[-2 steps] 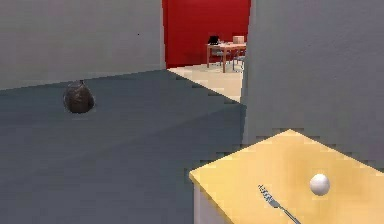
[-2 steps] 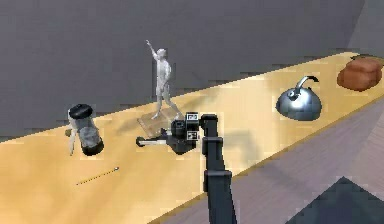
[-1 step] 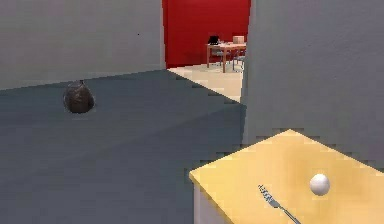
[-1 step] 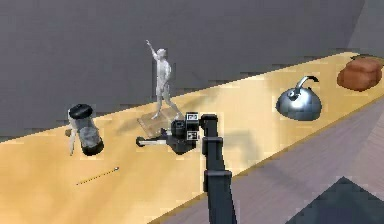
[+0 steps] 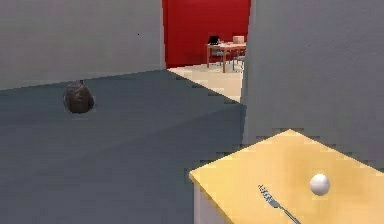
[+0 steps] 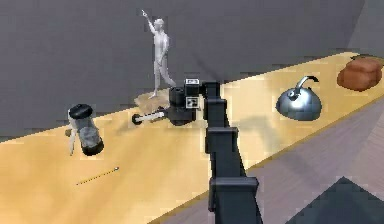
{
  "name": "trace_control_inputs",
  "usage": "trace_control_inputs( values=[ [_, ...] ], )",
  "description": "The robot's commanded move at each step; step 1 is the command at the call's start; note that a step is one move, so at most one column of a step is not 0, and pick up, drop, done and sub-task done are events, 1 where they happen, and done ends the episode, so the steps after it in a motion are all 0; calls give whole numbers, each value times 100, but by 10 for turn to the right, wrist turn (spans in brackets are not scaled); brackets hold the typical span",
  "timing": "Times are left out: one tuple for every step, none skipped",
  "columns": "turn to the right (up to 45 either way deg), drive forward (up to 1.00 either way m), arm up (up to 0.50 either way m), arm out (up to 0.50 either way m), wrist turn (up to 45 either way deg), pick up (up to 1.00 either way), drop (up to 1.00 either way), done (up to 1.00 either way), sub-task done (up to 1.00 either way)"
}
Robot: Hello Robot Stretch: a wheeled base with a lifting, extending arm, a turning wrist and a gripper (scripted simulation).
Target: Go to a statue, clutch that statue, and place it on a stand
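Observation:
A grey statue [image 6: 158, 52] of a standing figure with one arm raised stands on a small wooden base on the long wooden counter [image 6: 300, 135] in the arm side view. The dark arm [image 6: 222, 150] rises from the bottom edge toward it. My gripper [image 6: 142, 118] lies just in front of the statue's base, its dark body right of the thin fingers. It holds nothing; the statue and counter lie right behind it.
On the counter are a metal kettle [image 6: 297, 100], a brown lump [image 6: 360, 72], a dark jar [image 6: 85, 131] and a thin stick [image 6: 98, 176]. The forward view has a yellow table [image 5: 250, 170] with a white ball [image 5: 319, 183] and utensil [image 5: 278, 203], a dark round thing [image 5: 79, 97], and a red-walled room [image 5: 205, 25].

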Motion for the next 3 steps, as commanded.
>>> trace_control_inputs(
  values=[
    [0,0,6,0,0,0,0,0,0],
    [0,0,0,0,-450,0,0,0,0],
    [0,0,0,0,-450,0,0,0,0]
  ],
)
